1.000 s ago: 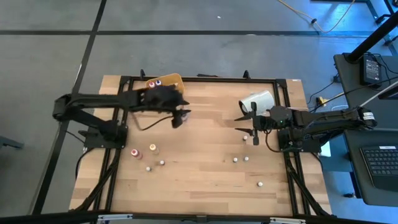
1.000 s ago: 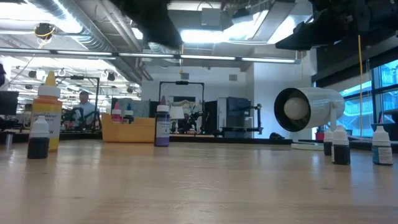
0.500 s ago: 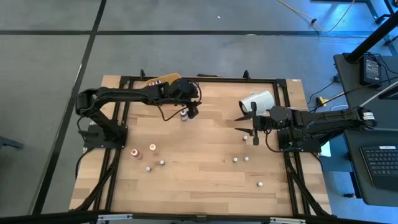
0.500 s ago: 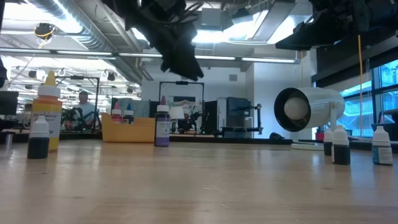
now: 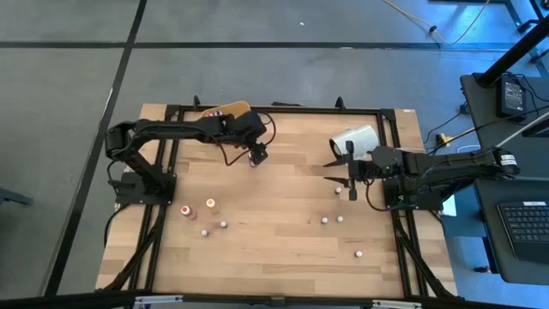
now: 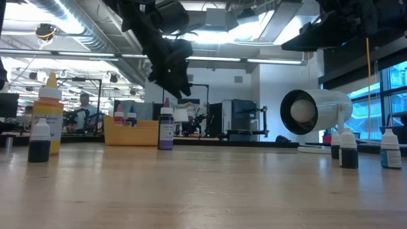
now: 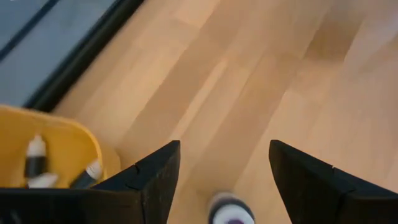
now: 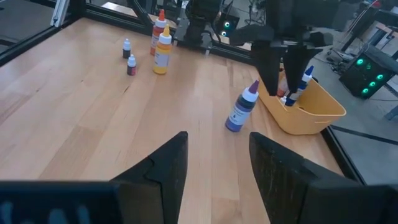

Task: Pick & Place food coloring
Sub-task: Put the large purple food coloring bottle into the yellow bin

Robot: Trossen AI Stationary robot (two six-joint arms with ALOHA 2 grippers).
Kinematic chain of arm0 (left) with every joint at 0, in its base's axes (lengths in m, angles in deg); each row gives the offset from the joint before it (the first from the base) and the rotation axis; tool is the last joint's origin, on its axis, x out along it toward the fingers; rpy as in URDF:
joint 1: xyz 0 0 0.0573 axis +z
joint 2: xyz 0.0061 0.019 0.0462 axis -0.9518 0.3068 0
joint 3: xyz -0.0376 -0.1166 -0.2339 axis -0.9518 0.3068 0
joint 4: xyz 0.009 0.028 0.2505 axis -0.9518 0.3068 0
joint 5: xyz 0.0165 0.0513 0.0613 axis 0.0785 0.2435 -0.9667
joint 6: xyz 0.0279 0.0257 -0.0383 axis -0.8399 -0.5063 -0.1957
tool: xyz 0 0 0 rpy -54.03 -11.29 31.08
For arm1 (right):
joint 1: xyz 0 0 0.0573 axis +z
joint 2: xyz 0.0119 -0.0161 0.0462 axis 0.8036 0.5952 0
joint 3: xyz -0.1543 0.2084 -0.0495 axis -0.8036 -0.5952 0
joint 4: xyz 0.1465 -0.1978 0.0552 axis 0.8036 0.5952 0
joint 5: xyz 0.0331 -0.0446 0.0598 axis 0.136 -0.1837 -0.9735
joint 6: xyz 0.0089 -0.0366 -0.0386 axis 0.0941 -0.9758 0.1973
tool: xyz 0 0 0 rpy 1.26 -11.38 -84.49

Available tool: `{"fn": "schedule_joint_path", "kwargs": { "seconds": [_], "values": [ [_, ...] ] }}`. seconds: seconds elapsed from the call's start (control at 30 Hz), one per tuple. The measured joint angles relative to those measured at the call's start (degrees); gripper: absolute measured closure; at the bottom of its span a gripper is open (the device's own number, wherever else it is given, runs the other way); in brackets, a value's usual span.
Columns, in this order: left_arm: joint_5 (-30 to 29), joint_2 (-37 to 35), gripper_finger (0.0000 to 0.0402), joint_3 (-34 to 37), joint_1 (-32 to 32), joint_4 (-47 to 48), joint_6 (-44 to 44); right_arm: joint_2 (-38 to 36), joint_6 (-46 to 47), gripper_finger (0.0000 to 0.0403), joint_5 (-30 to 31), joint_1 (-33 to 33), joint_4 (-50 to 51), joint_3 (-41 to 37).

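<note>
Our left gripper (image 7: pixel 224 171) hangs with fingers apart over the upright purple bottle (image 8: pixel 242 109), just beside the yellow tray (image 8: pixel 311 109) at the table's far left. We should descend straight and close below the cap. The right gripper (image 8: pixel 214 155), part open and empty, waits right.

The left arm reaches across the far side of the desk (image 5: pixel 274 249), its end effector (image 5: pixel 256 155) raised above the surface with fingers (image 7: pixel 155 177) spread apart, holding nothing. The right arm extends inward, its end effector (image 5: pixel 337 170) hovering with fingers (image 8: pixel 158 165) parted.
</note>
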Motion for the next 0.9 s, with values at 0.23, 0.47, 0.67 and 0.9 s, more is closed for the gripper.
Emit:
{"fn": "schedule_joint_path", "kwargs": {
  "seconds": [0.23,0.47,0.67,0.9],
  "values": [
    [1.81,-0.02,0.0171,0.00,0.57,3.82,8.07,1.33,-0.06,0.0230,0.00,-0.01,-0.05,0.02],
    [2.59,-0.02,0.0176,0.00,-0.07,6.32,8.10,3.12,-0.26,0.0230,0.00,-0.03,-0.14,0.02],
    [1.85,0.31,0.0176,0.00,-0.22,8.99,8.50,3.30,-1.51,0.0230,0.00,-0.03,-0.13,0.02],
    [2.92,3.59,0.0176,0.00,-0.39,8.67,6.80,3.30,-1.49,0.0230,0.00,-0.05,-0.13,0.02]
  ]
}}
